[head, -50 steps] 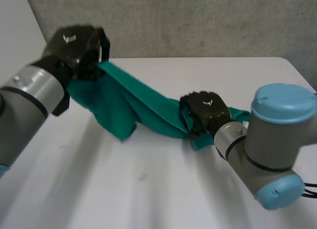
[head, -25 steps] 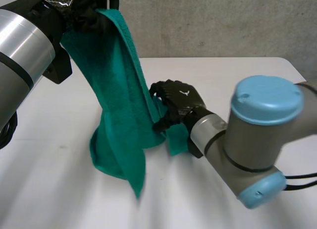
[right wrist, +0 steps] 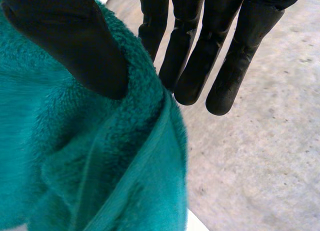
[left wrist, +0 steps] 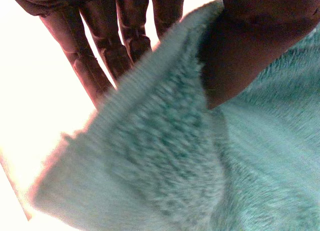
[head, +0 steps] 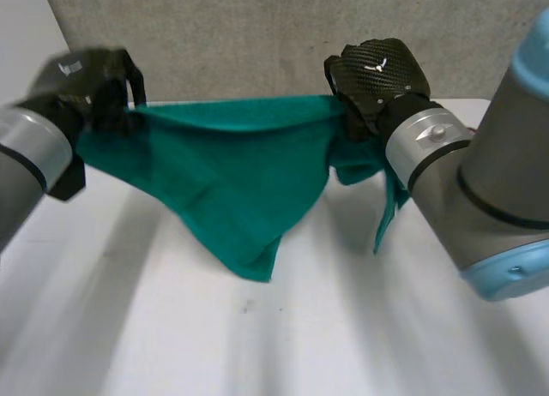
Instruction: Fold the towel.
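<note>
Head camera: mounted between and behind the two arms, it looks down and forward across the white table (head: pixel 257 345) to the grey wall (head: pixel 257 36). The left arm enters at the view's left and the right arm at its right, the widest look at the scene.
Left wrist camera: rides the left arm's wrist, sighting along the palm of the left hand (left wrist: pixel 125 36), near enough to show the pile of the towel (left wrist: pixel 165 156).
Right wrist camera: rides the right arm's wrist, sighting along the palm of the right hand (right wrist: pixel 190 51). It is tight on the towel, with a grey speckled surface (right wrist: pixel 260 156) beyond the fingertips.
Shared ground: the towel appears in all three views. The head view takes in both hands, and each wrist view repeats its own hand and the stretch of towel at it.
</note>
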